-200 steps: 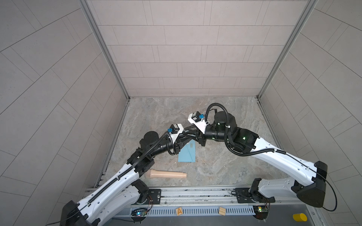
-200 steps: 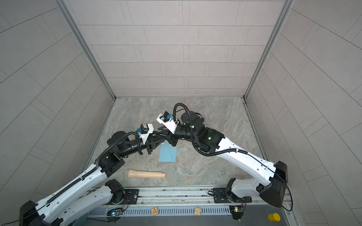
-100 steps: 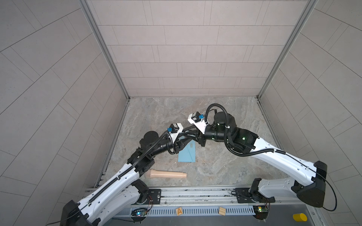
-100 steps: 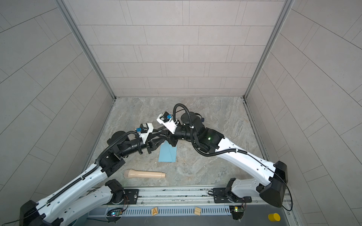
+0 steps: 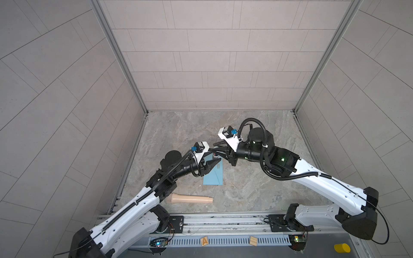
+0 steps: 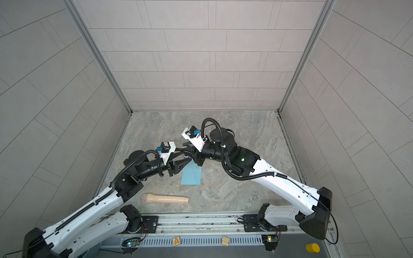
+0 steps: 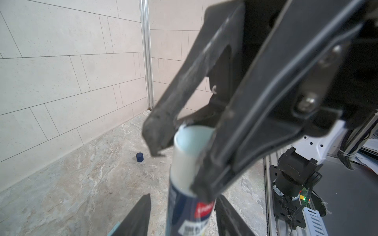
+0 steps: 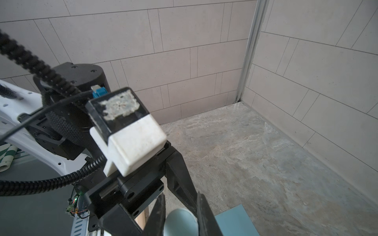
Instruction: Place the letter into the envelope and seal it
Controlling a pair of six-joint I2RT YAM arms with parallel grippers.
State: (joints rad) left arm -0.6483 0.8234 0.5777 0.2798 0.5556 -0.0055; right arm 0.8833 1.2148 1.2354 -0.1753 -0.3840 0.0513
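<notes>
The light blue envelope (image 5: 215, 176) (image 6: 192, 176) lies flat on the stone table, flap side not readable. The letter is out of view. Above the envelope's far end, both grippers meet at a glue stick (image 7: 184, 163) (image 5: 215, 156) with a pale end and a dark blue label. My right gripper (image 8: 181, 204) (image 5: 216, 150) is shut on the stick's pale end (image 8: 181, 222). My left gripper (image 7: 183, 197) (image 5: 215, 161) is open, its fingers (image 7: 141, 212) standing either side of the label with gaps.
A beige wooden rod (image 5: 191, 198) (image 6: 165, 198) lies near the front edge, left of centre. A small dark blue cap (image 7: 139, 157) stands on the table towards the back corner. Wooden blocks (image 5: 204, 241) sit on the front rail, and a yellow cylinder on the grey surface off its right end.
My left gripper's jaws have spread apart and let go of the glue stick. The right gripper keeps its hold. Both arms have hardly moved.
</notes>
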